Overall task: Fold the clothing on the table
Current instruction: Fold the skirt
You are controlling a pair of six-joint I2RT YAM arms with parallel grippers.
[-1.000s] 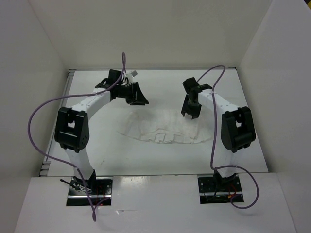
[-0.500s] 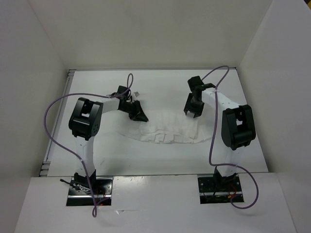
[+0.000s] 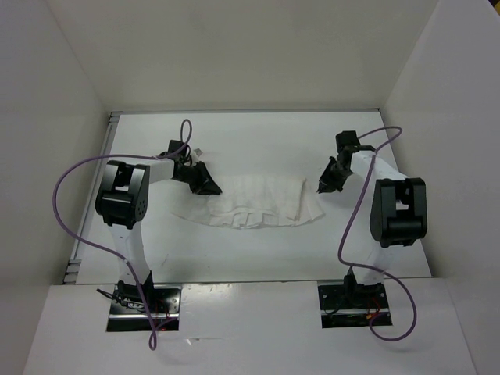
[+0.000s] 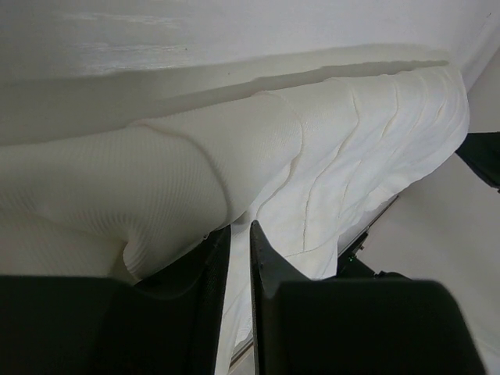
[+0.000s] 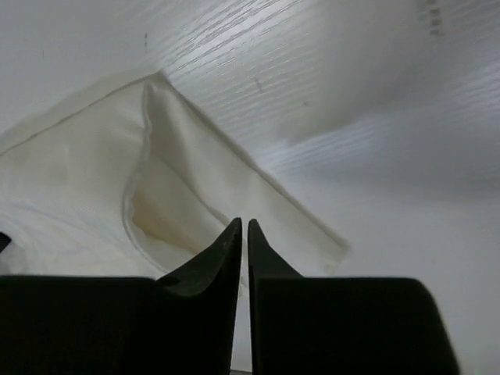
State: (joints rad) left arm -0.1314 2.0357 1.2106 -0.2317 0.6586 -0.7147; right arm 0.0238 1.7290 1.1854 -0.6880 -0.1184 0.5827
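pleated skirt: lying mid-tabletop, partly folded over | left end effector: closed on its raised left fold | right end effector: fingers together, empty, just beside its right corner

Enclosure of three plain white walls. The back wall stands beyond both the left gripper and the right gripper. The left wall is outboard of the left gripper, and the right wall is outboard of the right gripper. Behind both, nearest the camera, is a flat white ledge. Light is even and diffuse; shadows are faint and soft-edged.
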